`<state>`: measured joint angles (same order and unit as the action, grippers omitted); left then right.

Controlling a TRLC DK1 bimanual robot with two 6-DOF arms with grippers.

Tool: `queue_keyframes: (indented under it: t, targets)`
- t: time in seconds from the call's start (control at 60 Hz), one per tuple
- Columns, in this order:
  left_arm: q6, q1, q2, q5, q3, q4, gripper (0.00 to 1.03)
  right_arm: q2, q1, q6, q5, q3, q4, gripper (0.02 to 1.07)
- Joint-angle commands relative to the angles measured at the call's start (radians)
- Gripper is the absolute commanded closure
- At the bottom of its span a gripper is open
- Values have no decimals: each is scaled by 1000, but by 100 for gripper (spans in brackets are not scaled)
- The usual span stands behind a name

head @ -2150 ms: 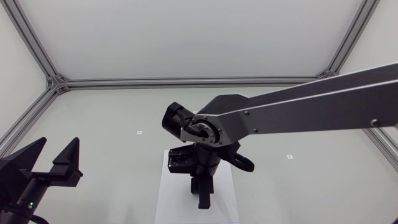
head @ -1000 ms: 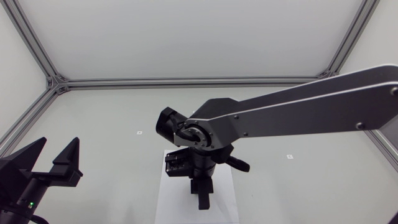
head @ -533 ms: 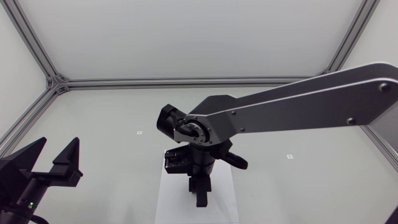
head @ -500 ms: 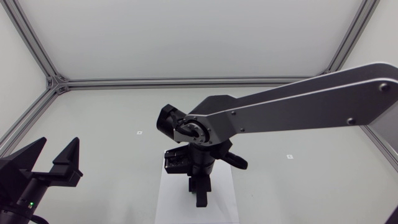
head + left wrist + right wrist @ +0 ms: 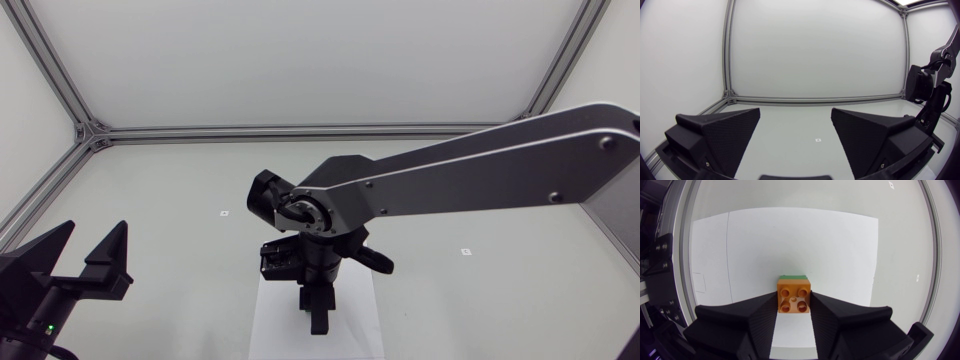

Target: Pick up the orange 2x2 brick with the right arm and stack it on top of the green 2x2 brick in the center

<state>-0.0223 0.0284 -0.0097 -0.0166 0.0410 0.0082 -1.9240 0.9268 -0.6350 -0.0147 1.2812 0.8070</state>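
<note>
Orange brick (image 5: pixel 794 297) clamped in right pincer (image 5: pixel 794 303), green brick (image 5: pixel 793 277) just beyond

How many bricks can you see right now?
2. The orange brick is held in the right gripper; the green brick lies just beneath it, only an edge showing. Others may be hidden.

Light was bright, even and diffuse, from above; the left wrist view held a glare patch at 1 o'clock. Shadows on the table (image 5: pixel 150 200) were soft and faint. The right arm (image 5: pixel 480 175) carried a dull sheen. The orange brick (image 5: pixel 793 296) was evenly lit. Frame bars (image 5: pixel 729 50) bowed in the left wrist view; the right one darkened at 9 o'clock.
</note>
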Motion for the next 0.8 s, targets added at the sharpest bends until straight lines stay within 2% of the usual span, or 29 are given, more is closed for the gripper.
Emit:
queue_keyframes:
  t: [0.0, 0.483, 0.633, 0.783]
  targets:
    - [5, 1, -4, 3, -41, -11, 4, -90, 9, 14, -13, -56, -26, 85]
    - [5, 1, -4, 3, -41, -11, 4, -102, -9, -5, -14, -71, -43, 83]
    - [5, 1, -4, 3, -41, -11, 4, -86, -17, -2, -13, -74, -43, 60]
    - [5, 1, -4, 3, -41, -11, 4, -72, -23, -8, -11, -80, -38, 59]
